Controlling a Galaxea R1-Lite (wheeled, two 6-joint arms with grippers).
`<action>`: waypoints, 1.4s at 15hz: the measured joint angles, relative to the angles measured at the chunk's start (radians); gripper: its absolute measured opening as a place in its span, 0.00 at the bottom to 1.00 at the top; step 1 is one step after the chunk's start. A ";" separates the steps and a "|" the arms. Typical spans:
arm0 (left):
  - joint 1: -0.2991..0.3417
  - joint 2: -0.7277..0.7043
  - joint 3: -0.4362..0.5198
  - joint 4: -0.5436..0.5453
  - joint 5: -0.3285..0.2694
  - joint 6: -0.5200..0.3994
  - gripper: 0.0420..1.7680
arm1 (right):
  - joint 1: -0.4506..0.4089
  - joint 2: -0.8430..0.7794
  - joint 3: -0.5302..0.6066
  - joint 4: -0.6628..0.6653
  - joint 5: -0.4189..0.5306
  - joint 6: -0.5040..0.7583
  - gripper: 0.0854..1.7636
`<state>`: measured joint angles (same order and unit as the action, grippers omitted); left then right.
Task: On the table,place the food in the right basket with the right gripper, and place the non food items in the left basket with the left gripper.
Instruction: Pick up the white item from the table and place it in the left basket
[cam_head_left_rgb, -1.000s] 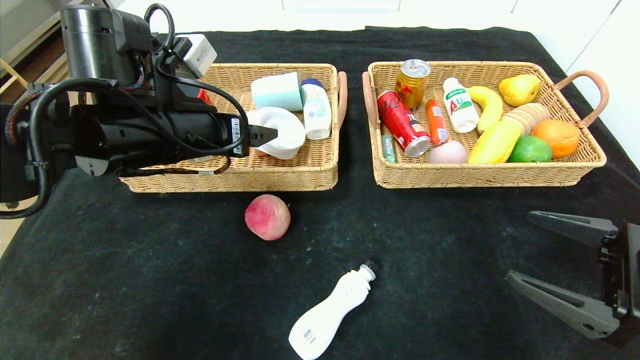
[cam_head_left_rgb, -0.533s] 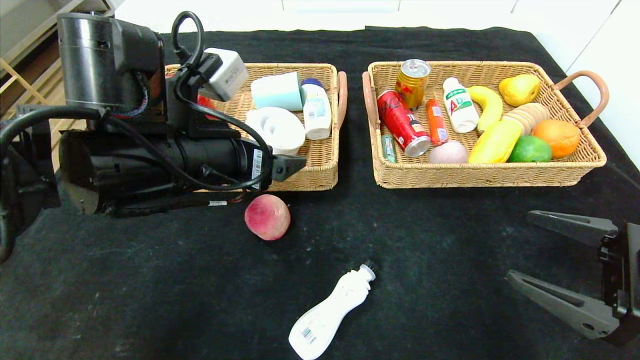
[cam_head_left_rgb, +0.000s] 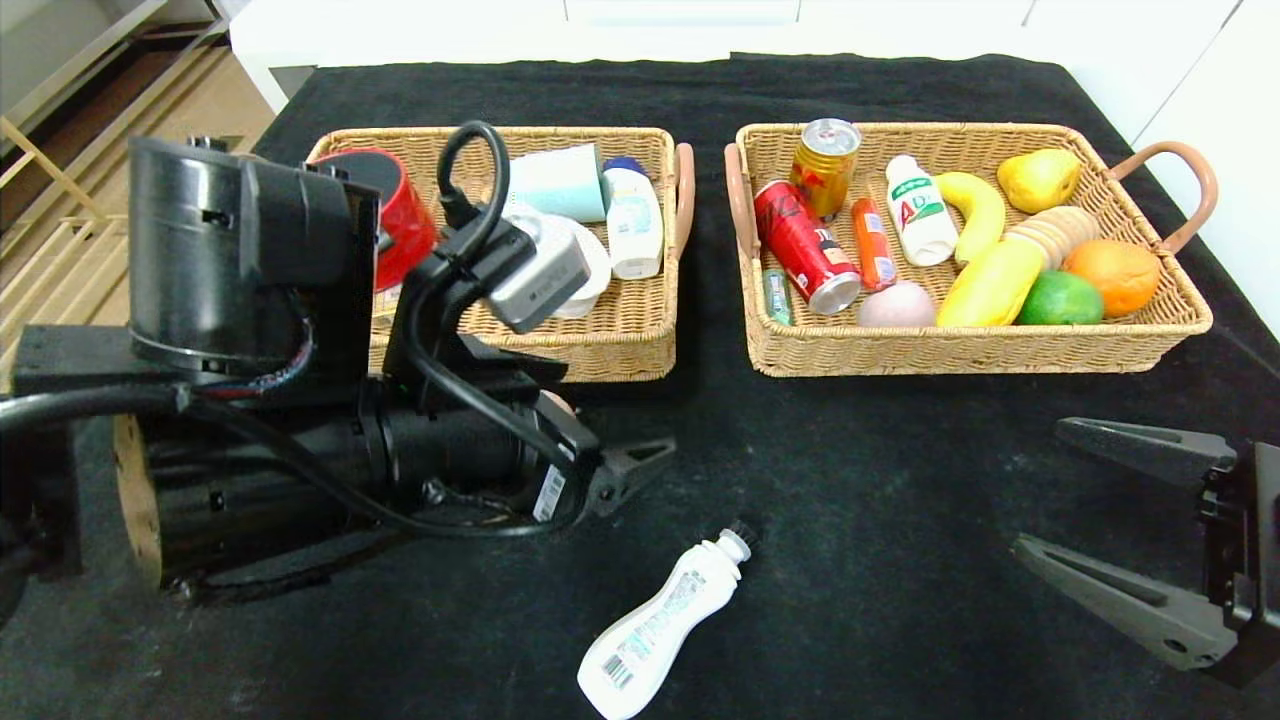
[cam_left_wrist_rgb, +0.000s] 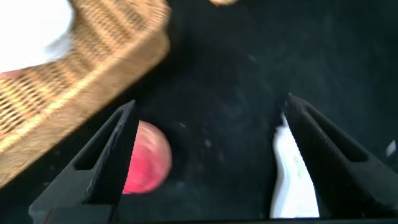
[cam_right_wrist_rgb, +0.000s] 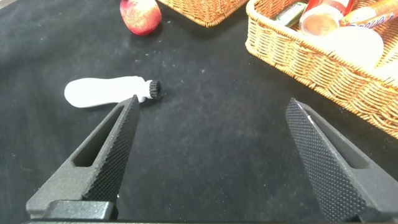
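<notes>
From my head camera I almost cannot see the peach (cam_left_wrist_rgb: 144, 166): the left arm covers it, and only a small pale edge shows behind the arm. In the left wrist view it lies on the black table (cam_head_left_rgb: 860, 470), just in front of the left basket (cam_head_left_rgb: 620, 350), beside one finger of the left gripper (cam_head_left_rgb: 640, 462). The white bottle (cam_head_left_rgb: 657, 625) (the one with the black bristly tip) lies on its side nearer to me, and in that wrist view it is partly behind the other finger. So the left gripper hangs low over the cloth between the two things, jaws spread wide, holding nothing. The white bowl in the left basket is mostly hidden by the wrist camera. The right gripper (cam_head_left_rgb: 1090, 505) waits with fingers apart and empty, in front of the right basket (cam_head_left_rgb: 980, 350), partly cut off by the frame edge.
</notes>
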<state>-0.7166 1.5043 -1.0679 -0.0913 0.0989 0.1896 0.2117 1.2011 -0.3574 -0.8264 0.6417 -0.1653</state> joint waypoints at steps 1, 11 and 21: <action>-0.015 -0.004 0.024 -0.002 -0.001 0.027 0.96 | -0.001 0.001 -0.002 0.000 0.000 0.001 0.97; -0.154 0.021 0.259 -0.132 0.034 0.162 0.96 | -0.009 0.003 -0.009 0.000 0.000 0.002 0.97; -0.187 0.096 0.290 -0.149 0.077 0.171 0.97 | -0.010 0.002 -0.008 0.000 0.000 0.001 0.97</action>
<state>-0.9034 1.6000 -0.7779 -0.2404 0.1764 0.3611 0.2019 1.2032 -0.3651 -0.8264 0.6417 -0.1640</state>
